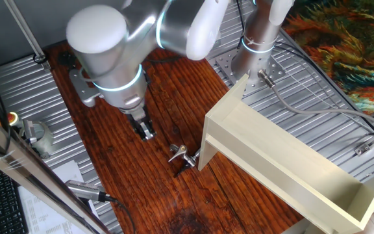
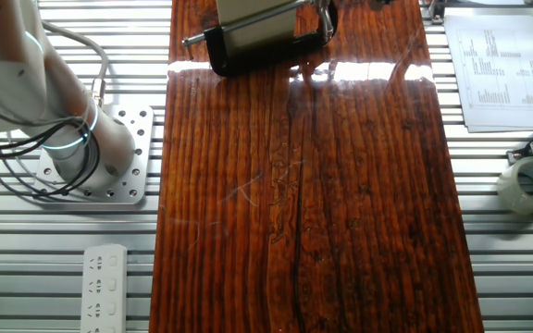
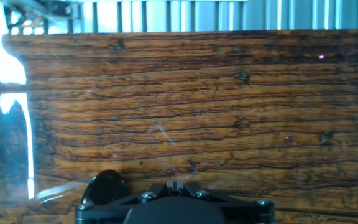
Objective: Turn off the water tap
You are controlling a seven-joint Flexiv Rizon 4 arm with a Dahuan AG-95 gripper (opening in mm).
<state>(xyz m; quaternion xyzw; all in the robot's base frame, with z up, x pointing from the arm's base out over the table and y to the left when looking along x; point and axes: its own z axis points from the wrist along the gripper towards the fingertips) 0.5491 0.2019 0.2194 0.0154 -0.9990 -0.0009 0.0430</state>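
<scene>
Gripper (image 1: 147,132) is hanging over the dark wooden board (image 1: 109,156), fingers pointing down, tips well above the wood. The two fingers are sitting pressed together with no gap showing, nothing between them. Hand view is confirming that: only the black gripper base (image 3: 174,208) is showing at the bottom edge, with bare board grain ahead of it.

Water tap (image 1: 182,156) is sitting on the board just beside the near corner of the cream box (image 1: 284,162), to the right of the gripper and clear of it, not touching. Its short silver lever is sticking out toward the gripper side; silver body is running back toward the box corner. Can't tell the lever angle beyond that, too small.

In the other fixed view the tap itself isn't resolving; a black C-clamp (image 2: 266,46) is lying at the top edge of the board, gripping the box end.

Around the board: ribbed metal table (image 2: 340,305), arm base bolted on a perforated plate (image 2: 91,166), white power strip (image 2: 105,282), printed sheet (image 2: 498,69), tape roll (image 2: 530,183). A silver pen-like tool (image 1: 86,190) with black cable is lying at the board's near-left edge.
</scene>
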